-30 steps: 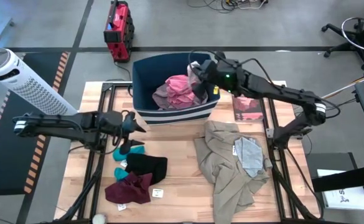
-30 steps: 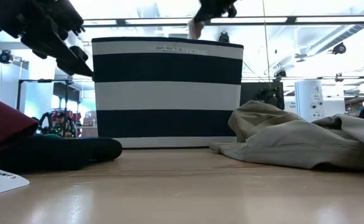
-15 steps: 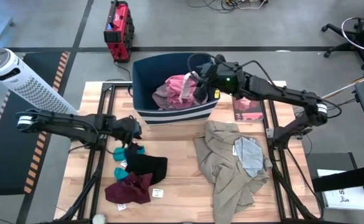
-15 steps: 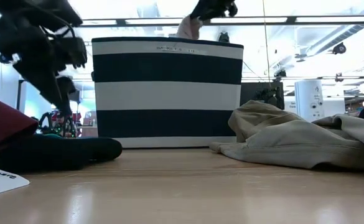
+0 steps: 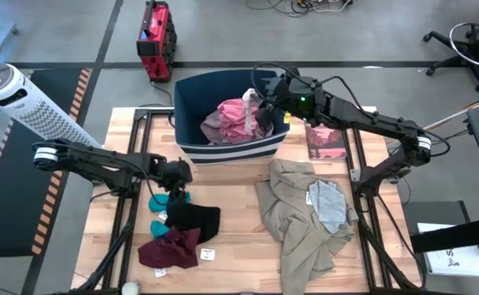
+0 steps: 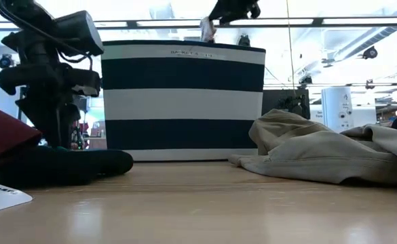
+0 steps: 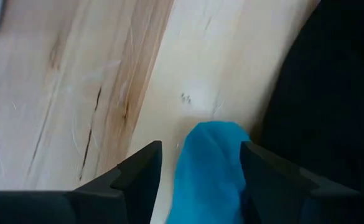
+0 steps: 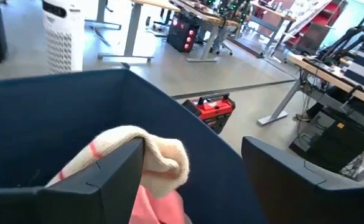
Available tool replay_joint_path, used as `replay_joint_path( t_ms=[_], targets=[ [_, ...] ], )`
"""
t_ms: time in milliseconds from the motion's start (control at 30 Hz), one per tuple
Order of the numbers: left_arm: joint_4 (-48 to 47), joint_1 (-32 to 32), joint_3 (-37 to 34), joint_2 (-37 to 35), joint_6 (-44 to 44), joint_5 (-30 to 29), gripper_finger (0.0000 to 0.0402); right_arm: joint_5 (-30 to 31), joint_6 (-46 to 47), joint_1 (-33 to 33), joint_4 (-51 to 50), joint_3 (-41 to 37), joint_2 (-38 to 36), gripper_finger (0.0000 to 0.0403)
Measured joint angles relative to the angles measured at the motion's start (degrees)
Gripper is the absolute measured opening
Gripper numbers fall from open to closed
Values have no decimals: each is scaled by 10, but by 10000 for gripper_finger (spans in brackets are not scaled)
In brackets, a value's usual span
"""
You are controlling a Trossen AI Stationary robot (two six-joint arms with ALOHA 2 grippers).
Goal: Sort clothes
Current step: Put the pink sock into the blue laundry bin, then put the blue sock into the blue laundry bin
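My left gripper (image 7: 200, 152) points down at the table, open, one finger on either side of a small teal piece (image 7: 208, 171) that lies flat beside a black piece (image 5: 194, 220) and a maroon one (image 5: 169, 248). My right gripper (image 8: 193, 146) hovers open over the navy striped bin (image 6: 182, 102). A cream piece with a pink stripe (image 8: 147, 155) sits by one of its fingers. A mauve-pink shirt (image 5: 229, 119) lies in the bin. Khaki trousers (image 5: 292, 217) lie spread on the table with a pale grey piece (image 5: 329, 203) on top. My left gripper comes from above, its fingers (image 7: 138, 177) astride the teal piece's end (image 7: 213, 134), which lies on the wood; whether they touch it I cannot tell. My right gripper has the cream piece's rounded end (image 8: 169, 158) against the inner side of one finger (image 8: 110, 177), above the bin; nothing is pinched.
A reddish book (image 5: 327, 141) lies on the table to the right of the bin. A white tower fan (image 5: 34, 111) stands off the table's left side. Bare wood shows between the small pieces and the trousers.
My left gripper has come down onto the teal piece. My right gripper has stayed above the bin, where the cream piece beneath it has shifted.
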Motion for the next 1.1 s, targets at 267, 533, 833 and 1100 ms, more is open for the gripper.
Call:
replay_joint_path(
  t_ms=[267,533,833,1100],
  targets=[
    [2,0,0,15,2,0,176,-25,37,-40,-43,0,38,205],
    [2,0,0,17,4,-1,157,-88,47,-53,-140,0,59,136],
    [7,0,0,15,31,-1,153,-98,-7,23,-208,-2,5,10],
    [6,0,0,15,33,0,153,-42,15,185,-176,-90,-81,1]
  ],
)
